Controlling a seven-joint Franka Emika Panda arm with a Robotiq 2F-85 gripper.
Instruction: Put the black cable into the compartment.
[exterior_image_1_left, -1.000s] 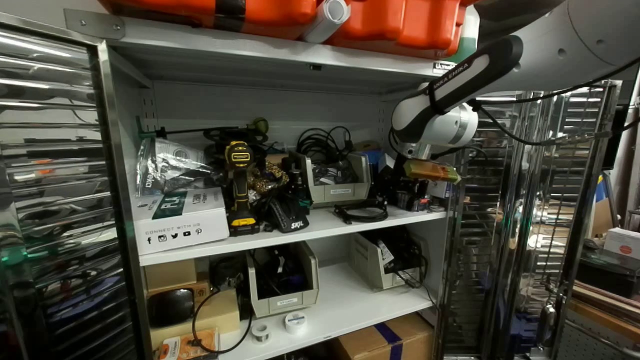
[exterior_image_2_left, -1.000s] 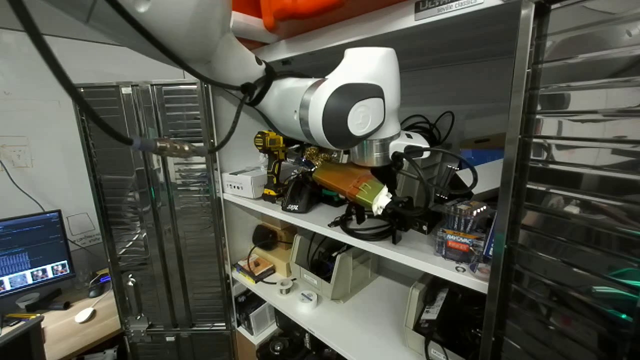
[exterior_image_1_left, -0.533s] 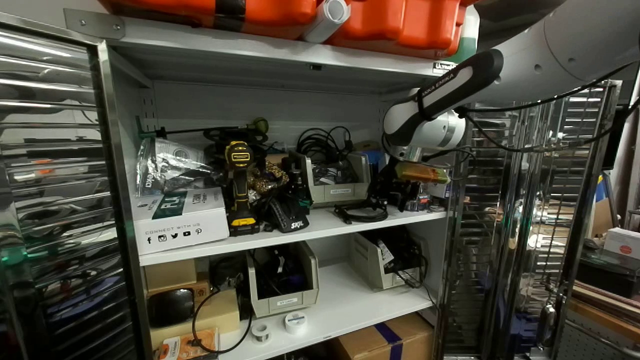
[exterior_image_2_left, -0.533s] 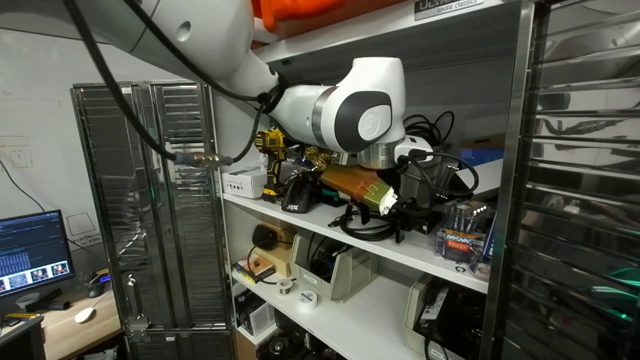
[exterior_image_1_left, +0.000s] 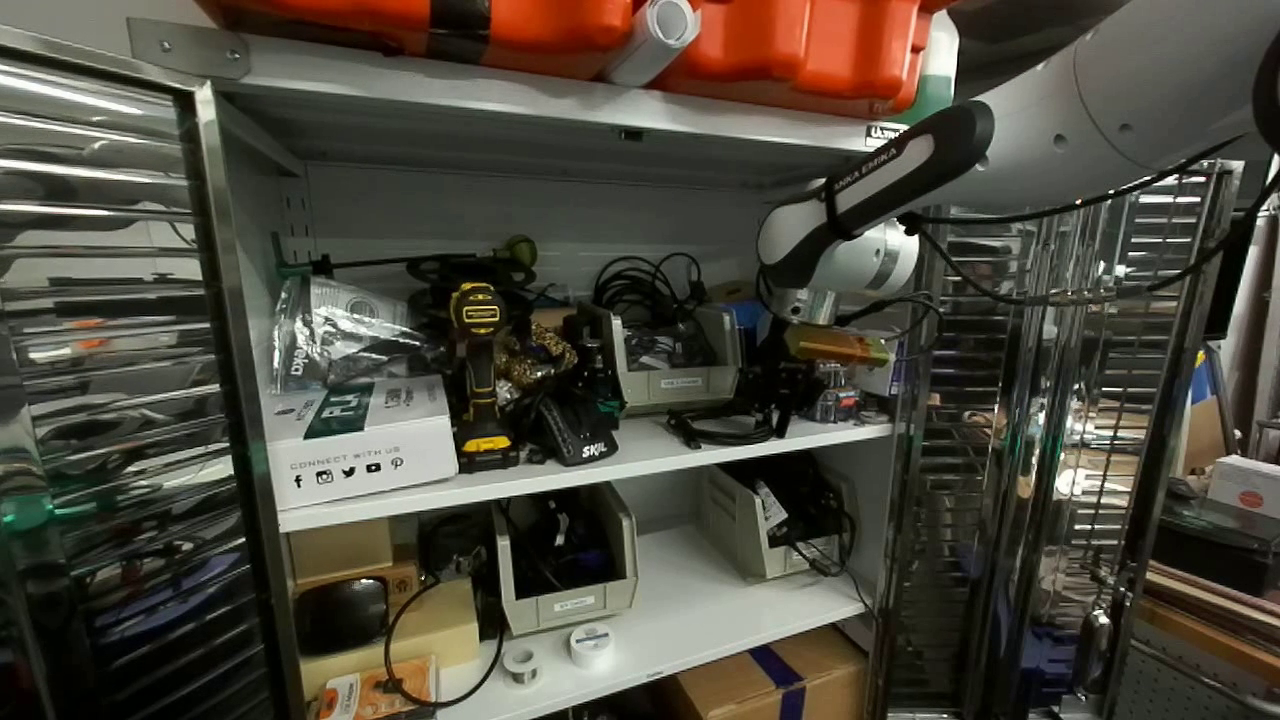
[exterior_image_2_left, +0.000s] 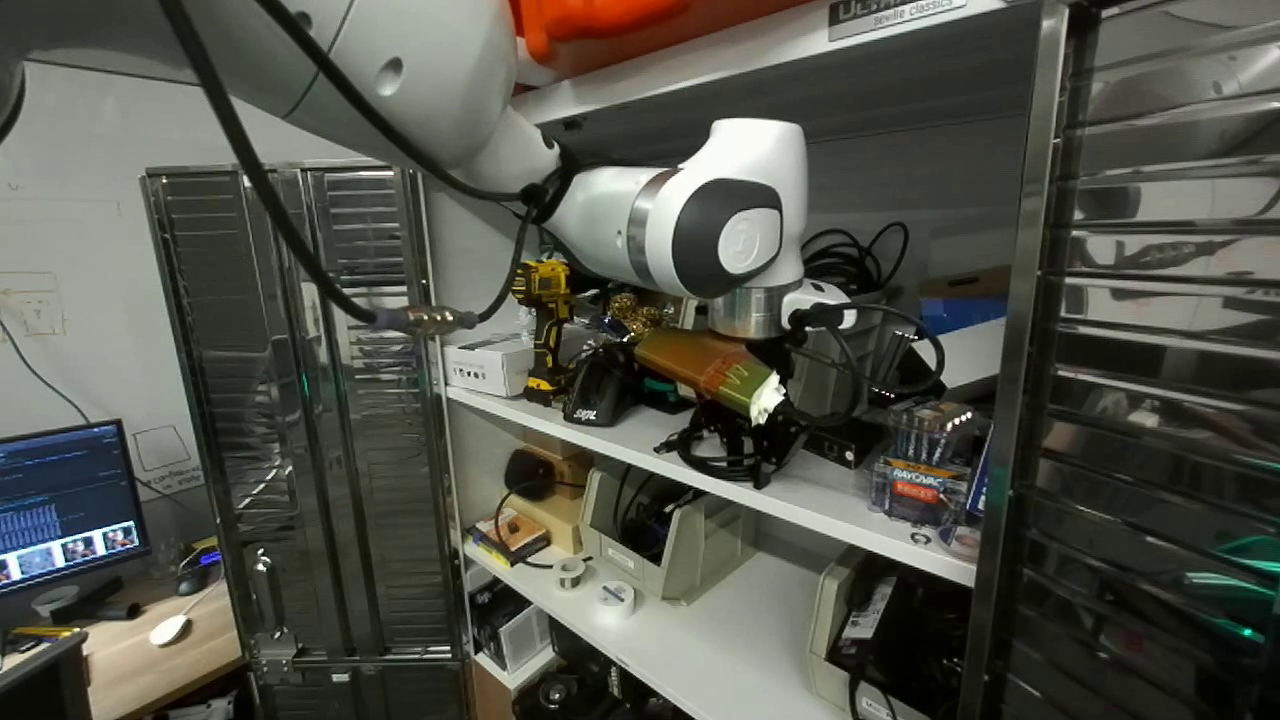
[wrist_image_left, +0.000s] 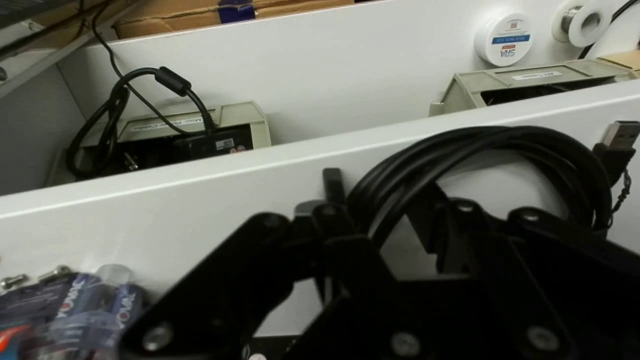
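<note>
While the arm (exterior_image_2_left: 600, 220) extends into the compartment (exterior_image_1_left: 400, 205), the gripper (wrist_image_left: 378, 202) points down, its fingers (wrist_image_left: 334, 187) parted wider than the strands of the cable (wrist_image_left: 525, 137) that run between them. One finger shows inside the coil and one outside; whether either touches it, I cannot tell. The cable lies coiled on the compartment's floor by the front edge, its plug (wrist_image_left: 621, 135) on the side away from the gripper. In an exterior view, a bin (exterior_image_1_left: 650, 390) stands just behind the cable, and a power tool (exterior_image_1_left: 482, 385) stands upright beside a box (exterior_image_1_left: 365, 445). Batteries (exterior_image_2_left: 918, 480) rest near the gripper
</note>
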